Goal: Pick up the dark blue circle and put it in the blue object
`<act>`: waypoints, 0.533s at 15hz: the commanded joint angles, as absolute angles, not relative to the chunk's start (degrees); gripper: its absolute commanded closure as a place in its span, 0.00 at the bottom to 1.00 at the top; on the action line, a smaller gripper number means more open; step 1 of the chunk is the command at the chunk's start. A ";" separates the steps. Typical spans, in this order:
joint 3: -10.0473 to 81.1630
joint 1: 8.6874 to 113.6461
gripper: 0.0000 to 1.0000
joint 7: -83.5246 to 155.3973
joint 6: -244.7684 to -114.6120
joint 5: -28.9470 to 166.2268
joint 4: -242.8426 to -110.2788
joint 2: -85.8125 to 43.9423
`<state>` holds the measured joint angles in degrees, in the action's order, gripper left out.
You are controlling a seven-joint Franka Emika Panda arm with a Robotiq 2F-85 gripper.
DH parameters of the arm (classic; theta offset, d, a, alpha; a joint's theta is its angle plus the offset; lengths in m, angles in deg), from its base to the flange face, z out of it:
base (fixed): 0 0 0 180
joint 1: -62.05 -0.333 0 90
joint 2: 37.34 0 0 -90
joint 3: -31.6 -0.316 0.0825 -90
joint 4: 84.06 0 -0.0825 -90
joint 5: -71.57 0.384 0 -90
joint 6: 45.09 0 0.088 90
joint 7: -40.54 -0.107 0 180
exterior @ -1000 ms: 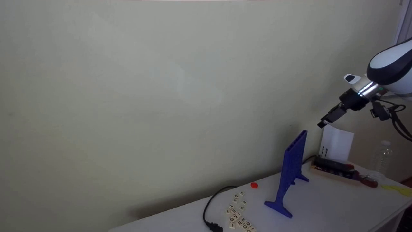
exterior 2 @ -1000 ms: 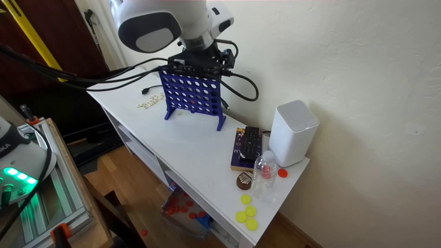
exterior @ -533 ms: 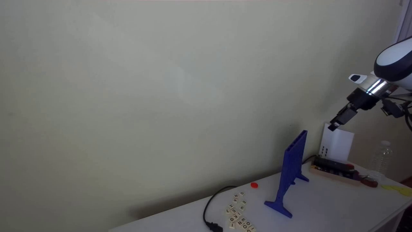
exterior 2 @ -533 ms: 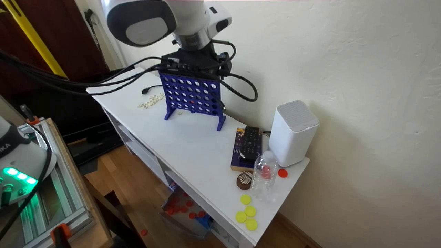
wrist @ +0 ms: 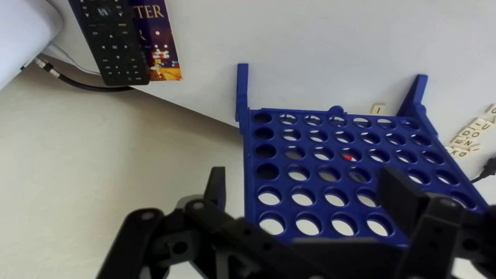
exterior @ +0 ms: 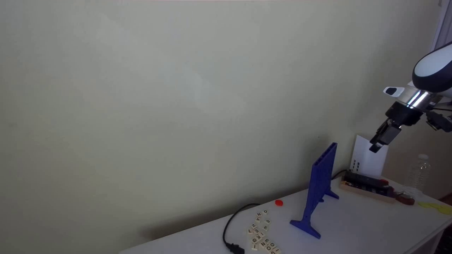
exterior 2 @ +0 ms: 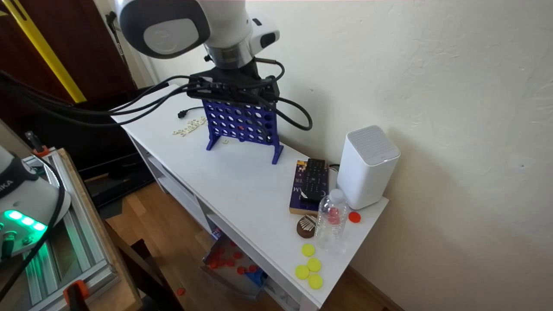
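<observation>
"While you have the wrist view, how does the gripper look?"

"Its fingers are spread wide and hold nothing. It hangs clear of the blue object, on the white box side of it."

"And the dark blue circle?"

"I can't single it out. Very dark rounds show in four of the blue object's holes, the lowest ones in its end column nearest the wall; whether the piece is among them, I can't tell."

"What else is around the blue object?"

"Letter tiles and a red disc lie on its other side, away from the white box. A remote on a book is near it, and yellow discs sit well apart from it."
</observation>
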<state>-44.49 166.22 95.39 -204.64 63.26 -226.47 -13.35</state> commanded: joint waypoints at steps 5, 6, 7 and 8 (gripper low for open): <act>-46.49 169.30 0.00 95.61 -199.99 64.52 -228.02 -17.62; -46.42 169.41 0.00 95.60 -199.95 64.51 -228.18 -17.94; -46.41 169.56 0.00 95.76 -199.84 64.46 -228.25 -18.18; -47.12 170.54 0.00 95.43 -199.28 63.37 -228.34 -17.72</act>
<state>-45.13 168.23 95.39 -200.85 63.37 -227.35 -15.57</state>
